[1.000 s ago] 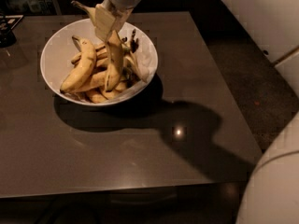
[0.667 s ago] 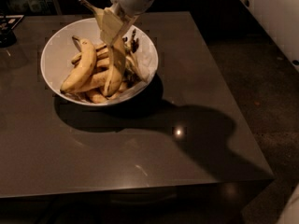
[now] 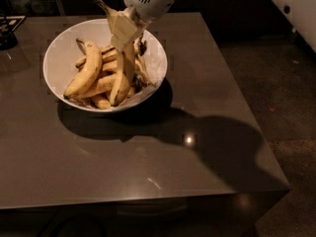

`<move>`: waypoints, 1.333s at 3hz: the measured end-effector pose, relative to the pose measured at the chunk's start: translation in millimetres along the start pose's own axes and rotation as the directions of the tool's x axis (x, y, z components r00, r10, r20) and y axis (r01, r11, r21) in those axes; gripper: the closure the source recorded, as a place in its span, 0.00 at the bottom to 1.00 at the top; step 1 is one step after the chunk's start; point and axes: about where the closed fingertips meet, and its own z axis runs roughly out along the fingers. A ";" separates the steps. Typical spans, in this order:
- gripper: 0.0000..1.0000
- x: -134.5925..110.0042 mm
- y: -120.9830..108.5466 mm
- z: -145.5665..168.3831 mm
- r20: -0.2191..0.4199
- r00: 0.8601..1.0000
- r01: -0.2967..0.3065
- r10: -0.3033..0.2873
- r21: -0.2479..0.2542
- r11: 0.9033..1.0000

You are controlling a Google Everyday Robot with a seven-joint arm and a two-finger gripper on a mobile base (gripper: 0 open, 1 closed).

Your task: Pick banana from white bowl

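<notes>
Your gripper (image 3: 122, 32), over the white bowl's (image 3: 57, 63) far side, has its fingers clamped on the banana (image 3: 121, 77) near its stem. The banana stands almost upright, its lower tip among the other bananas (image 3: 89, 68). This looks like the lift: raise it straight up, clear of the rim.

The tool (image 3: 124, 32), clamped on the banana (image 3: 121, 78), blocks the white bowl (image 3: 55, 58) at its far rim; the surface (image 3: 207, 83) right of the bowl offers passage.

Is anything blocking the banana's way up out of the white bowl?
Nothing visible does. The gripper, over the white bowl, holds the banana steeply tilted, stem above the rim. Its lower end rests among other bananas, with open space above.
</notes>
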 end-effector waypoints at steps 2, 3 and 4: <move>1.00 -9.1 27.8 -21.1 0.076 0.997 0.025 -0.026 0.009 1.000; 1.00 -1.6 36.6 -36.5 0.111 0.994 0.010 -0.012 0.016 1.000; 1.00 13.2 42.0 -50.1 0.133 0.991 -0.034 0.030 0.029 0.999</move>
